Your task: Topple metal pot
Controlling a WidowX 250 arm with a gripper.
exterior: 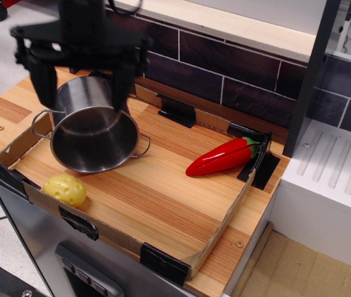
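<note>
The metal pot is shiny steel with two thin wire loop handles. It lies tilted over at the left of the wooden board, its wide round end facing the front and its other end pointing up and back. My black gripper hangs over the pot's far end. Its two fingers are spread wide, one on each side of the pot and apart from it. The gripper holds nothing.
A yellow potato lies at the front left, just in front of the pot. A red pepper lies at the right. A low cardboard rim with black tape corners surrounds the board. A dark tiled wall stands behind, and a white unit at right.
</note>
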